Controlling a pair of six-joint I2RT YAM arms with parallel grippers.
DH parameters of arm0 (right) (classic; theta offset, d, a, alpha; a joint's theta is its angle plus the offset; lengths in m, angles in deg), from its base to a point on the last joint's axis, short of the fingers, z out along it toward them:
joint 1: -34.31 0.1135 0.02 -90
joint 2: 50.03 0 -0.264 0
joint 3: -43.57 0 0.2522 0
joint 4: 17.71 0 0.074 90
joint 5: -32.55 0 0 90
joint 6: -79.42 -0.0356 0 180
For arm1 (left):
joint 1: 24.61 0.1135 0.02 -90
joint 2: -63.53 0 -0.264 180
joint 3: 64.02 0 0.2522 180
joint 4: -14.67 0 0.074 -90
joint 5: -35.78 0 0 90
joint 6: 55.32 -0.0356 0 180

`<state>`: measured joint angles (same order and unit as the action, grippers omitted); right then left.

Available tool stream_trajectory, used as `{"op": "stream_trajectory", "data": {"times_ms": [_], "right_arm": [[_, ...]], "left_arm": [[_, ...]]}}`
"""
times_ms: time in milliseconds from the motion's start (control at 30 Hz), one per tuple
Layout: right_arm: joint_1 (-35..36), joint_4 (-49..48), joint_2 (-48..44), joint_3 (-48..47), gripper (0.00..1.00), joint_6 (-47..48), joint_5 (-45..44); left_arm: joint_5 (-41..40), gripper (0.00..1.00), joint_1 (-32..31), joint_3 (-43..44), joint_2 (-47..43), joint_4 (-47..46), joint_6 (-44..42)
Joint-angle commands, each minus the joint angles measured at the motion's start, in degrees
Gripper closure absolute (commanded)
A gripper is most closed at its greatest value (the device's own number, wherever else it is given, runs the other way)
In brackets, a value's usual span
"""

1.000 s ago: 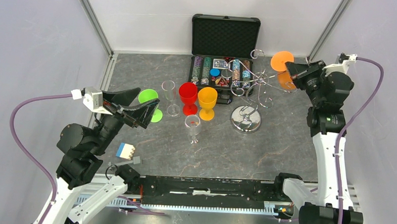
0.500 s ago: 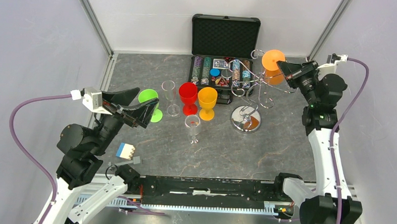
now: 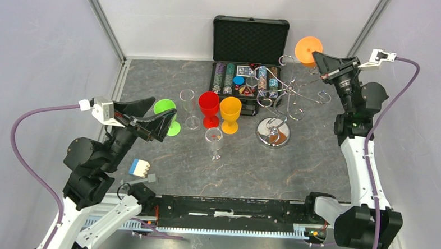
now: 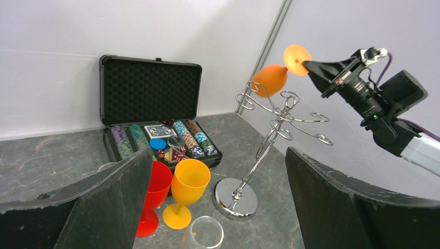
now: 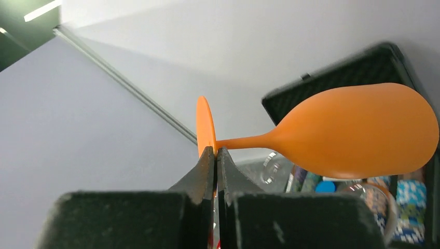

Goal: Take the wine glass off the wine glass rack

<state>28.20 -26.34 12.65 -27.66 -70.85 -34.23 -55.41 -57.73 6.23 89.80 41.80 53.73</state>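
An orange wine glass point(image 4: 270, 79) lies sideways in the air, and my right gripper point(image 5: 215, 150) is shut on the edge of its round foot point(image 3: 308, 50). Its bowl point(image 5: 358, 129) points toward the case. The silver wire wine glass rack point(image 3: 273, 132) stands right of centre on its shiny disc base point(image 4: 236, 197). The glass hangs level with the rack's topmost curls, and I cannot tell whether it touches them. My left gripper point(image 3: 154, 115) is wide open at the left, far from the rack, with nothing between its fingers.
An open black case point(image 3: 250, 41) with poker chips stands behind the rack. Red point(image 3: 209, 104), yellow point(image 3: 230, 111) and green point(image 3: 165, 108) glasses and two clear ones point(image 3: 187, 98) point(image 3: 214, 136) stand centre-left. A blue and white block point(image 3: 139, 167) lies near my left arm's base.
My right gripper has swung left and then risen with the orange glass, carrying it from beside the rack's right arms to level with its topmost curls. The left arm has not moved.
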Motion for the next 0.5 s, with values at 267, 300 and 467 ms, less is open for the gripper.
{"op": "stream_trajectory", "data": {"times_ms": [267, 300, 467], "right_arm": [[0.0, -31.9, -5.5, -1.9, 1.00, -7.5, 11.5], [0.0, -34.6, -5.8, -2.0, 1.00, -9.6, 12.8], [0.1, -48.6, -6.8, -1.0, 1.00, -22.2, 15.6]], "left_arm": [[6.3, 0.00, 0.0, -1.0, 8.6, -3.9, 7.2], [7.3, 0.00, 0.0, -1.1, 9.4, -4.5, 8.0], [12.9, 0.00, 0.0, 1.4, 13.7, -5.6, 12.1]]}}
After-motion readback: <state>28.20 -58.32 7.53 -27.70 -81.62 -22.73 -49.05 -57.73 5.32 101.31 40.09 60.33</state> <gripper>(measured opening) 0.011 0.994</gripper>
